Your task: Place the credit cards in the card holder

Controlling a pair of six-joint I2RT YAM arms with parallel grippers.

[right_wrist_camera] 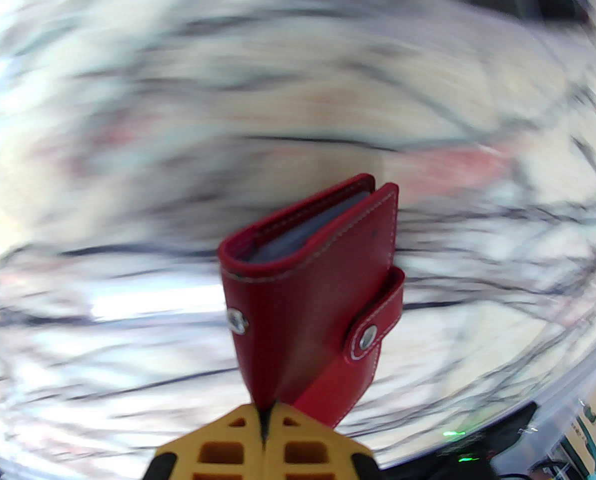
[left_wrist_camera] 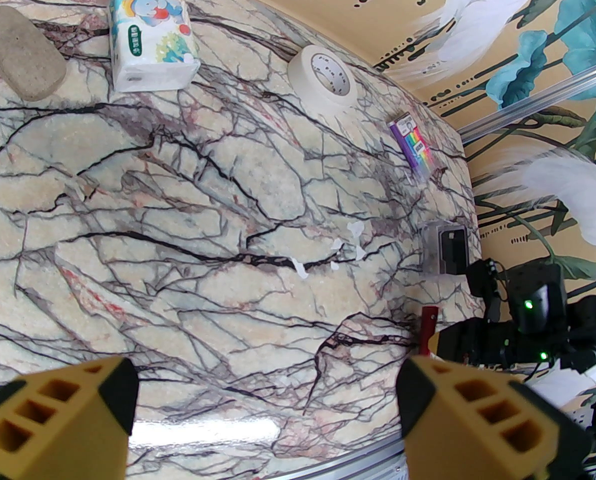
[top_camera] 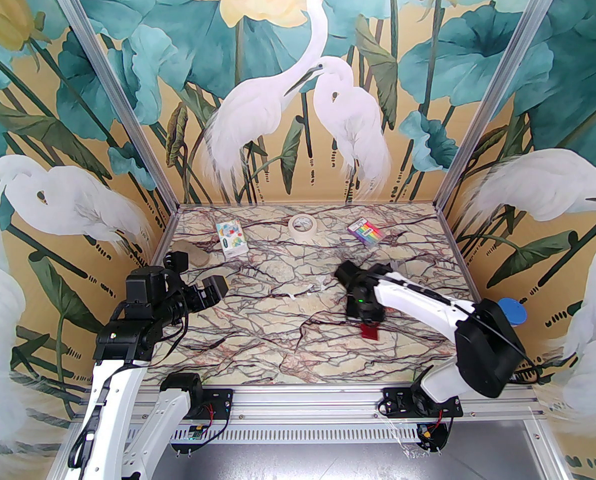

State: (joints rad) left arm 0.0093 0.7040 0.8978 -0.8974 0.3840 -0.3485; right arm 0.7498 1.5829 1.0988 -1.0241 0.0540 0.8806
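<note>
Risk: slip | right pincer (right_wrist_camera: 265,420) clamped on card holder's (right_wrist_camera: 318,288) edge, lifted off surface (left_wrist_camera: 187,208), view blurred — thin pinch could drop it | left pincer (left_wrist_camera: 265,408) open, idle.

The top external camera is looking down from above and behind the arm bases, taking in the whole tabletop (top_camera: 257,348). The left wrist camera is hovering higher, facing across the tabletop toward the far right corner, sharing the tape roll (left_wrist_camera: 323,80) and rainbow packet (left_wrist_camera: 414,143) with the overhead view. The right wrist camera is sitting very close over the red card holder (right_wrist_camera: 323,288), also appearing lower right of centre overhead.
</note>
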